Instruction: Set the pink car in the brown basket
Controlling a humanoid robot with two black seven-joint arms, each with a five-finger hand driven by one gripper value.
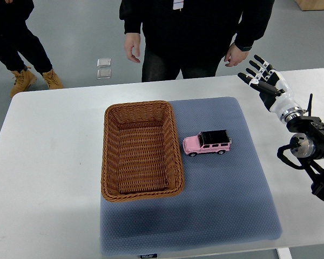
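Pink car [207,143] on its wheels on the blue mat [221,199], just right of the brown basket [141,151], not touching it. Basket holds nothing. Right hand [265,81] is well apart from the car, up over the table's [48,162] far right edge, fingers [257,68] spread, gripping nothing. Person [194,32] stands behind the table, hands down; second person's boots [35,80] far left.
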